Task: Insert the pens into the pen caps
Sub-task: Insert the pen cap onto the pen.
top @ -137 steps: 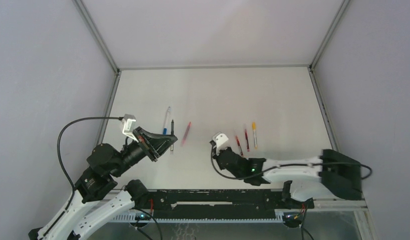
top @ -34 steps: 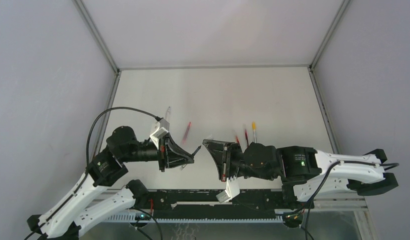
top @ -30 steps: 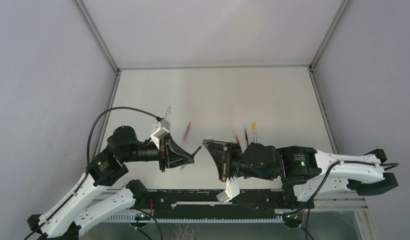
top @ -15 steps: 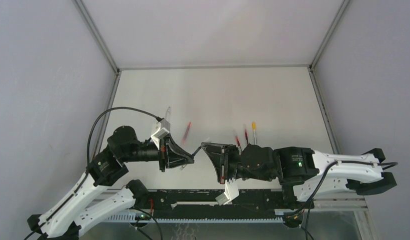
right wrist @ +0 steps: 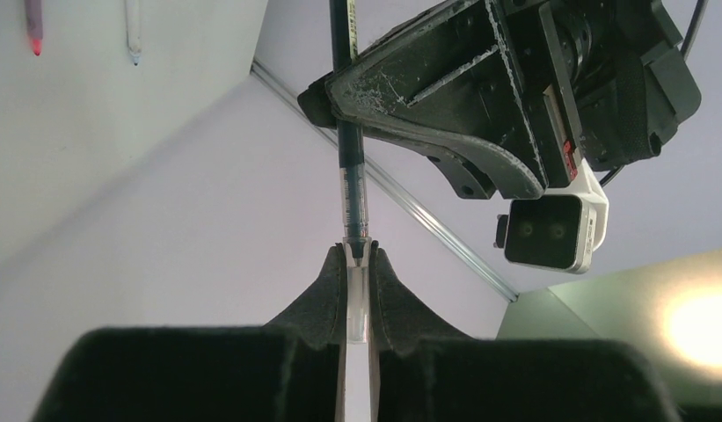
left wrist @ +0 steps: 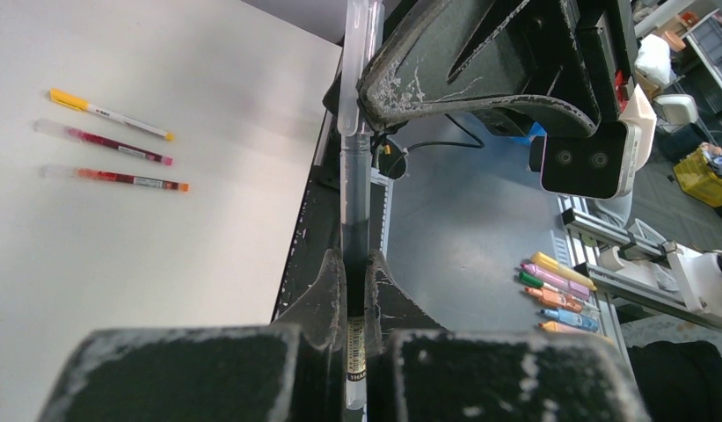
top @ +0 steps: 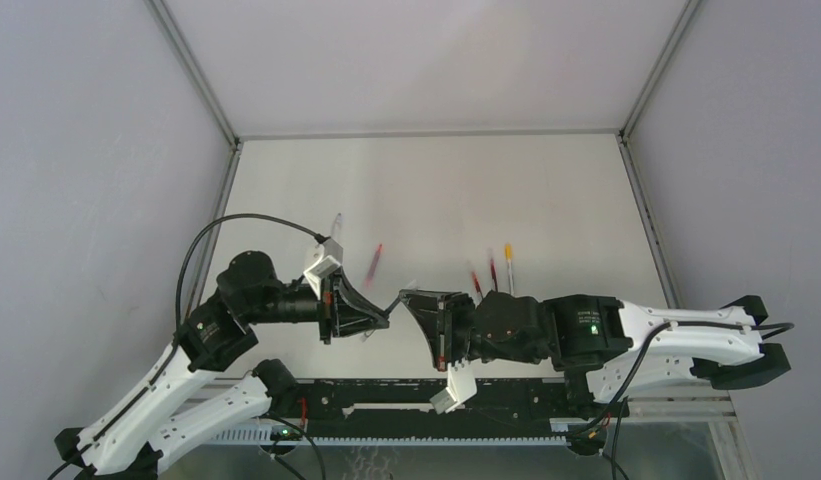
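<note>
The black pen (left wrist: 353,202) is sitting clamped in my left gripper (left wrist: 353,264), raised over the table (top: 436,190) near its front edge. Its tip is meeting the mouth of the clear cap (right wrist: 358,303), which my right gripper (right wrist: 357,257) is pinching. Five other pens (left wrist: 102,141) are lying on the table.

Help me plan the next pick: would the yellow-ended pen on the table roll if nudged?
Probably yes: the yellow-ended pen is a slim, round-looking barrel lying flat on the smooth table. It lies straight, so likely stiff, and so thin it is probably light.
</note>
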